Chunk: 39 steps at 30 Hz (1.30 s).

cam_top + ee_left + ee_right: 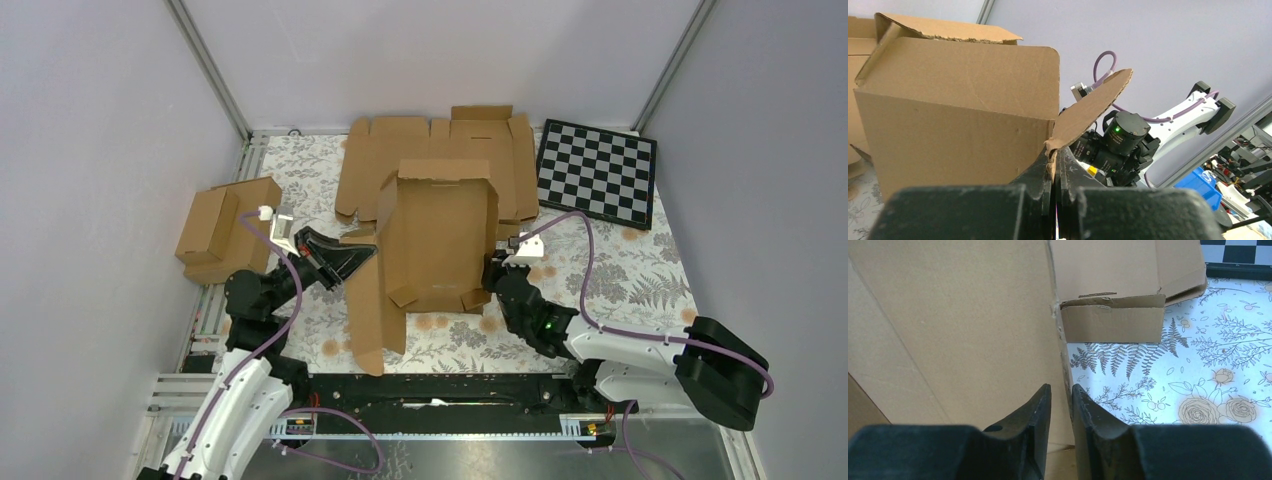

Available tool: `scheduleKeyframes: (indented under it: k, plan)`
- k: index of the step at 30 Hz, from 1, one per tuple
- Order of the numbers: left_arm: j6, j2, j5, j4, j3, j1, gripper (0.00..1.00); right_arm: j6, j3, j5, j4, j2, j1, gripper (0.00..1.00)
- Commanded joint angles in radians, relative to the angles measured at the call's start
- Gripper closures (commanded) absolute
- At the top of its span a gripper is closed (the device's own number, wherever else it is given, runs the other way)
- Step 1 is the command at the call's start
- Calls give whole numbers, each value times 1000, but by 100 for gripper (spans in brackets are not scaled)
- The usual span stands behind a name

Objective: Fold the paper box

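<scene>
The paper box [437,240] stands half folded in the middle of the table, its side walls raised and a long flap hanging toward the near edge. My left gripper [352,252] is at the box's left side. In the left wrist view its jaws [1054,157] are shut on the torn edge of a cardboard flap [1088,107], beside the box's wall [958,110]. My right gripper [492,268] is at the near right corner. Its fingers [1061,390] straddle the upright right wall [948,325] and are not yet closed on its edge.
A wider flat cardboard blank [400,150] lies behind the box, with a folded flap [1113,322] showing in the right wrist view. Two joined small boxes [215,230] sit at the left, a checkerboard [597,172] at the back right. A flowered cloth [620,270] covers the table.
</scene>
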<state>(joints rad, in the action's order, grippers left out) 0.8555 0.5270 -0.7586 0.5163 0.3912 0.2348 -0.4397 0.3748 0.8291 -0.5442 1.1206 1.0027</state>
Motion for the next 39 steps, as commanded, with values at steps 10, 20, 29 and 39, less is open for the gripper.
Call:
scheduleKeyframes:
  k: [10, 20, 29, 39]
  plan:
    - [-189, -2, -9, -214, 118, 14, 100, 46, 105, -97, 74, 28, -9, 48]
    - [-193, 2, -23, -224, 111, 16, 100, 82, 43, -419, 266, -92, -10, 0]
    - [20, 58, -33, 49, 85, 54, 100, 45, 37, -503, 257, -76, -10, 0]
    - [90, 120, -13, 136, 94, 122, 100, 71, 50, -587, 279, -29, -10, 0]
